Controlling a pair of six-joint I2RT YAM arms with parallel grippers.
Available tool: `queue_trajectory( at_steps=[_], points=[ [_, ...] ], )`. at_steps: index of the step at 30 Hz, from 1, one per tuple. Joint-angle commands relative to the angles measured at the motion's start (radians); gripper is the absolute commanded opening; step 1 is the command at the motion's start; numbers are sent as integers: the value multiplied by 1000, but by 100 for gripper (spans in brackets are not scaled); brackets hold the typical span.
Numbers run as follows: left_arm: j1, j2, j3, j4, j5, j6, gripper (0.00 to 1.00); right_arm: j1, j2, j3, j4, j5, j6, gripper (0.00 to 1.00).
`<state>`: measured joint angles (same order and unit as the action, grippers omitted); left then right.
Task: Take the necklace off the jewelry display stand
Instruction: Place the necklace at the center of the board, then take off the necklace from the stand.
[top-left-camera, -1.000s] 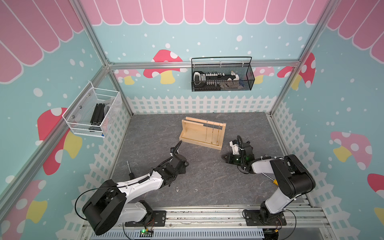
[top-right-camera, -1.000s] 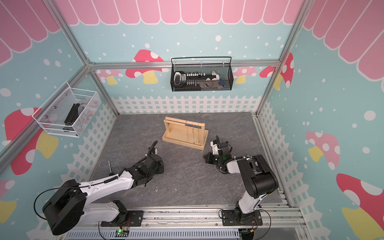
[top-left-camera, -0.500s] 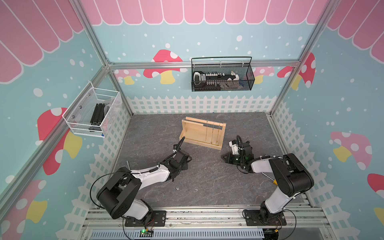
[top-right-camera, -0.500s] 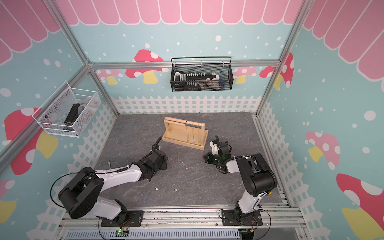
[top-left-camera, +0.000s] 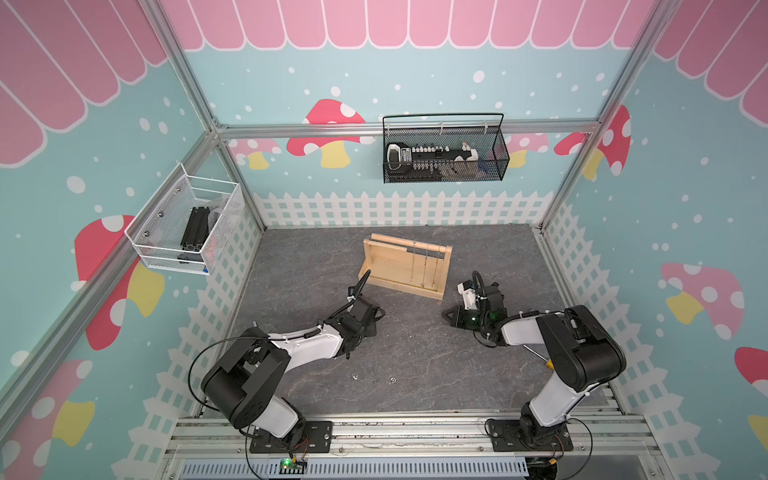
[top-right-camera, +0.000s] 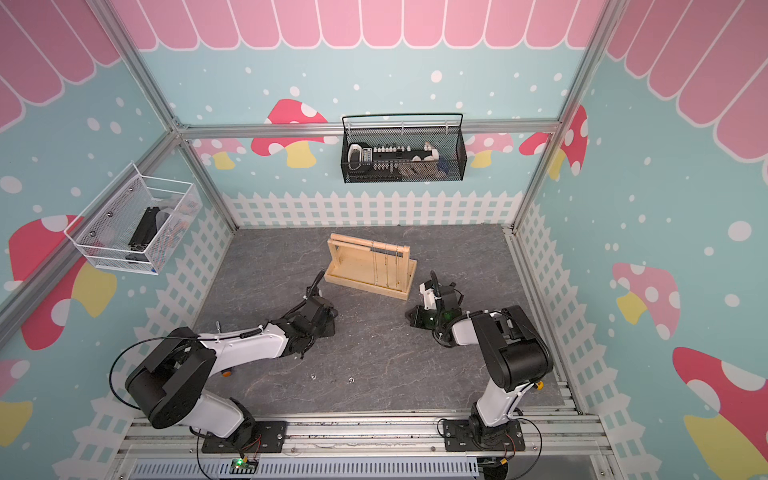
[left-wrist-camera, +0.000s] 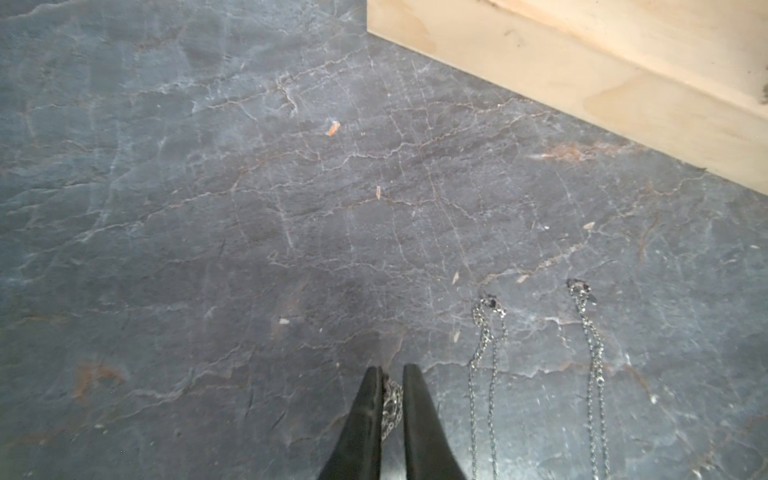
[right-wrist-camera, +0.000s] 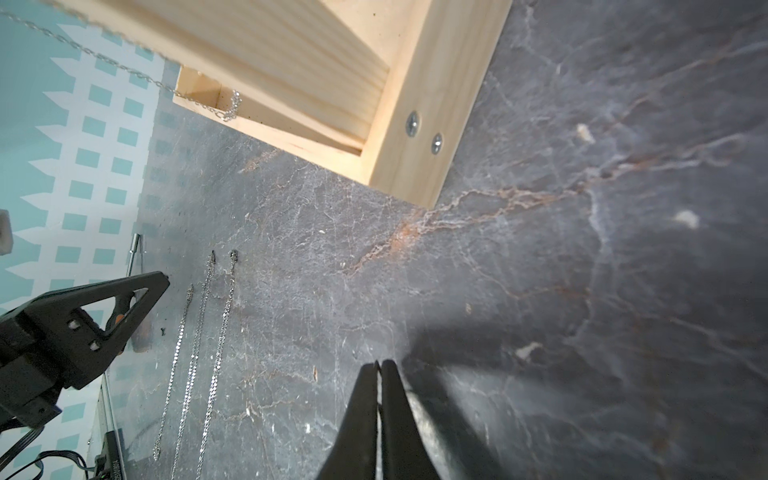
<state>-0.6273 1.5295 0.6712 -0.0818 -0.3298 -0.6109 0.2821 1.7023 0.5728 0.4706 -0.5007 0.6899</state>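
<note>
- We find the jewelry display stand toward the back of the tabletop, necklaces hanging near its right end.
- The left hand sits before its left end, with a necklace between its fingers and two chains on the tabletop beside it.
- The right hand sits before its right end.
- One wire basket hangs on the back wall, and a second basket on the left wall.
</note>
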Motion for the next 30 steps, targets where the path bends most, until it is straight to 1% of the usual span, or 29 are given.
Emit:
queue_trajectory(
  at_steps=[1,2,3,5,7,12,17,20,24,30],
  points=[
    [8,-88,2,99,126,40,20,-3,17,24,22,-18,17,8],
    [8,-119,-3,144,181,64,28,-3,13,24,22,-18,17,8],
    [8,-152,1,177,219,78,32,-3,9,21,22,-15,17,8],
    [7,-184,31,222,277,122,38,-3,-4,16,20,-7,14,8],
    [6,-176,96,234,307,168,41,-3,-19,11,11,9,7,8],
    [6,-58,274,279,342,207,41,-5,-56,6,-24,46,-19,8],
    [5,71,432,299,315,218,41,-7,-64,3,-35,59,-30,8],
    [7,129,506,292,329,220,40,-11,-56,5,-35,55,-27,8],
    [7,172,571,264,337,219,38,-14,-54,6,-35,53,-26,8],
    [6,184,592,257,308,235,37,-15,-58,6,-29,44,-23,8]
  ],
)
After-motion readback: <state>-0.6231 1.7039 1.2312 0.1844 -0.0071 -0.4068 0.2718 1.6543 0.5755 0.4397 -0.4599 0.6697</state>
